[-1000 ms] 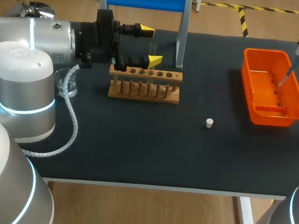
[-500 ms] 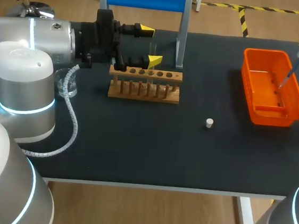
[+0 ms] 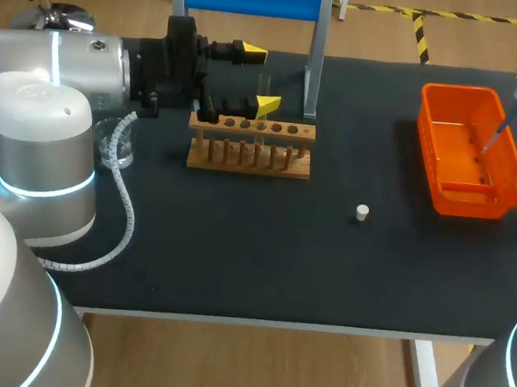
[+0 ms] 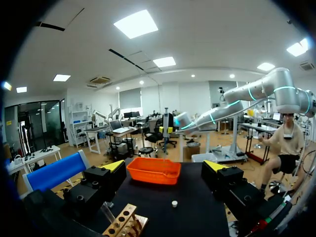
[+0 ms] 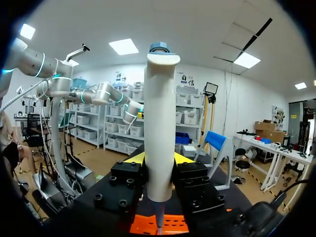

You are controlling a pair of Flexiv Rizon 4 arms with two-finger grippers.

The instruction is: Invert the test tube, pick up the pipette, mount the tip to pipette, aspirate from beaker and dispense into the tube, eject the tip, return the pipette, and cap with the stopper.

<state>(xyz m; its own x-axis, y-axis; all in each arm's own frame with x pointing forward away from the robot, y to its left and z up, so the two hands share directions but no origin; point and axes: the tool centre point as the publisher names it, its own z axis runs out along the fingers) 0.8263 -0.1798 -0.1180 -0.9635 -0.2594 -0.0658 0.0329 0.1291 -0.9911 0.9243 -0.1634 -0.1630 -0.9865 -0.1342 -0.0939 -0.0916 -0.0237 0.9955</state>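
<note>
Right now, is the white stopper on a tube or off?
Off: the stopper lies alone on the table, apart from the wooden rack.

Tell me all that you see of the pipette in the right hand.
The pipette has a thick white body that looks plastic, a blue knob on top and a thin end below. It hangs tip down, a little tilted, clamped between both fingers of the right hand, its thin end over the orange tray.

From above and behind, the head camera overlooks the whole table (image 3: pixel 260 268). The left wrist camera looks low across it to the orange bin (image 4: pixel 153 170); the right hangs close above that bin.
</note>
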